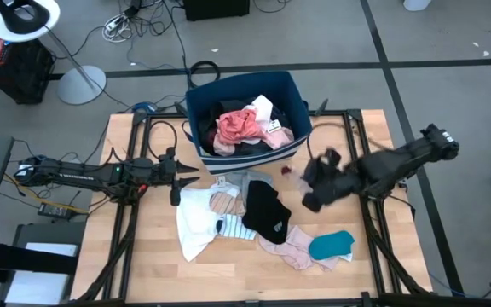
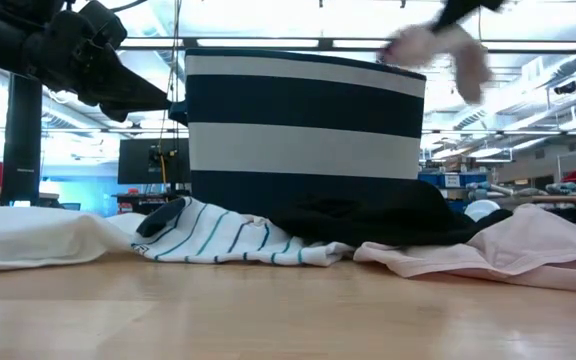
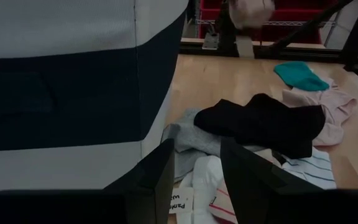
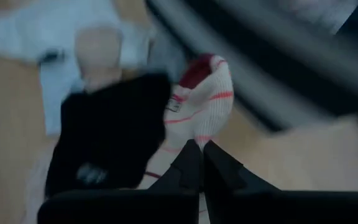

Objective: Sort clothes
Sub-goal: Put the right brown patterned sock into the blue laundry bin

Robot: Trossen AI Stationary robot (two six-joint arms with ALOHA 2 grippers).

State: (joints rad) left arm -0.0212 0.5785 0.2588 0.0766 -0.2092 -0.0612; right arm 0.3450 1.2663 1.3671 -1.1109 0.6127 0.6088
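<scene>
High view. Left tool (image 1: pixel 177 181): fingers apart, holding nothing, over the surface (image 1: pixel 143 264) beside the bin (image 1: pixel 247 119). The white shirt (image 1: pixel 196 223) lies just below it in this view. Right tool (image 1: pixel 314 183): blurred, off the bin's right corner, above the black garment (image 1: pixel 267 211); what it carries cannot be told from here. The teal piece (image 1: pixel 331 245) and the pink garment (image 1: pixel 290 252) lie toward the surface's near edge from the right tool. The bin holds a coral-pink garment (image 1: pixel 239 126) with white and dark pieces around it.

Low view. Left tool (image 2: pixel 133 88): raised, beside the bin's (image 2: pixel 303 120) striped wall. White shirt (image 2: pixel 38 238), a striped top (image 2: pixel 218 240), black garment (image 2: pixel 368 220) and pink garment (image 2: pixel 528 250) lie in a row on the surface (image 2: pixel 268 320) before the bin. A pale sock (image 2: pixel 438 50), blurred, hangs high near the bin's rim, probably from the right tool.

Left wrist view. Left tool (image 3: pixel 194 174): fingers (image 3: pixel 160 180) parted, empty, close to the bin (image 3: pixel 73 74). Ahead of it lie a grey piece (image 3: pixel 191 138), the black garment (image 3: pixel 266 121), pink garment (image 3: pixel 328 109) and teal piece (image 3: pixel 300 74).

Right wrist view. Right tool (image 4: pixel 199 163): fingers together, clamped on the sock (image 4: pixel 201 106), cream with red stripes and a dark red toe. Under it lie the black garment (image 4: pixel 104 137) and white shirt (image 4: pixel 55 31).
</scene>
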